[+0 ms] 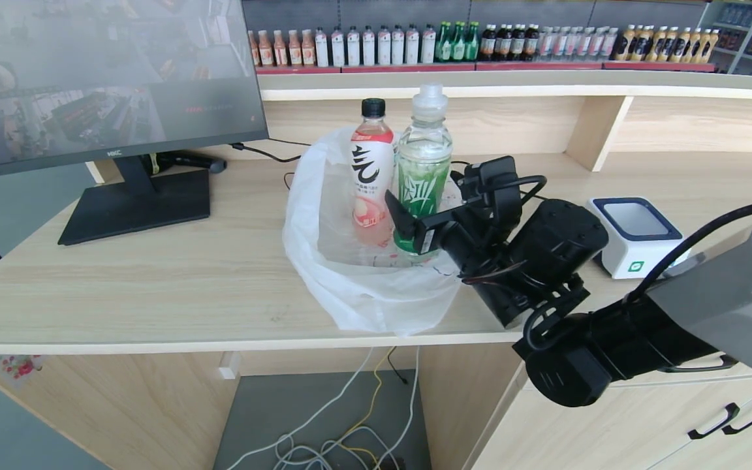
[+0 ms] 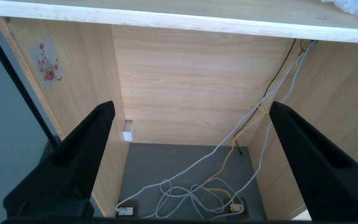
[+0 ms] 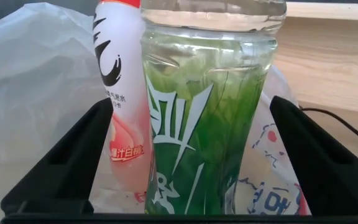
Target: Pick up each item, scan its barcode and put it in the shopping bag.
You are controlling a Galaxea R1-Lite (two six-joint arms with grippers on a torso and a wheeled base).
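On the desk [image 1: 154, 281], head view: shopping bag [image 1: 324, 261] stands open with two bottles upright inside, pink-label bottle [image 1: 371, 183] and green-label bottle [image 1: 423, 163] side by side, touching or nearly so. Right tool [image 1: 415, 222] is at the green one, low on its label; scanner [image 1: 637, 238] sits well apart, beyond the arm. Left wrist view: left tool [image 2: 188, 155] hangs below the desk edge, fingers spread wide, nothing between them — cables [image 2: 197, 186] on the floor beyond. Right wrist view: fingers straddle the green-label bottle with a gap on at least one side, so spread, not clamped. Judgement: this is the release. To do it well, back straight out along the finger line — one finger lies close to the pink-label bottle, and a sideways drift could tip it or snag the bag film.
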